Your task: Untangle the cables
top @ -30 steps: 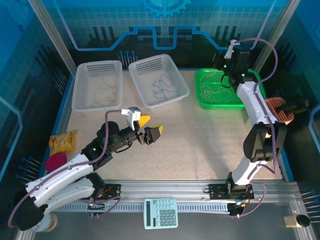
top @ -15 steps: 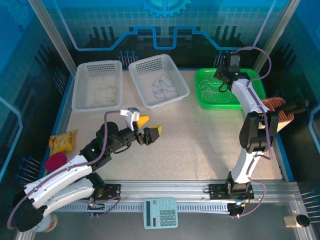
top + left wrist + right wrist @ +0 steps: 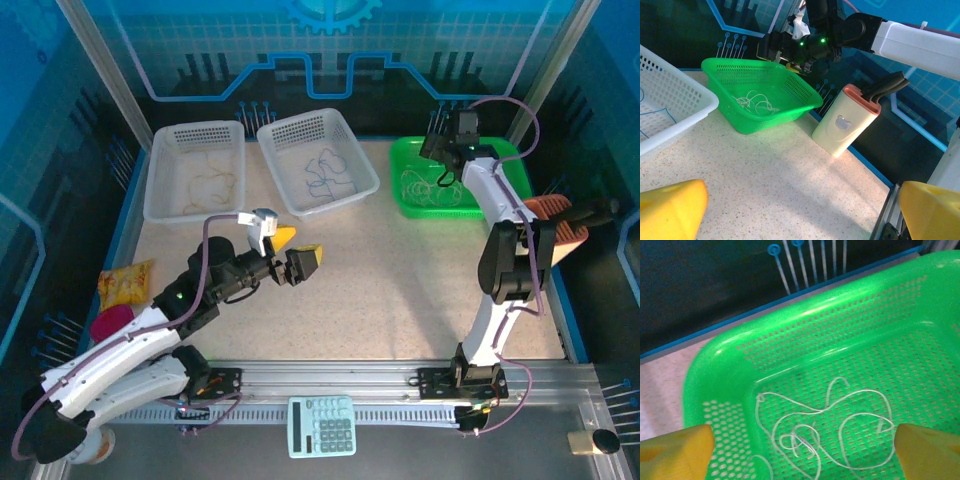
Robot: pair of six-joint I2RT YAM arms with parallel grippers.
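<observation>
Top external | right hand spread above green basket of whitish cables | left hand spread, high over table

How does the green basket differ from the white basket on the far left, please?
The green basket is bright green; the left white basket is translucent white. The green basket holds whitish cables, the white one tan-yellow cables. The right gripper hangs open above the green basket, while nothing hangs over the white one. Both are perforated rectangular baskets at the far edge of the table.
</observation>
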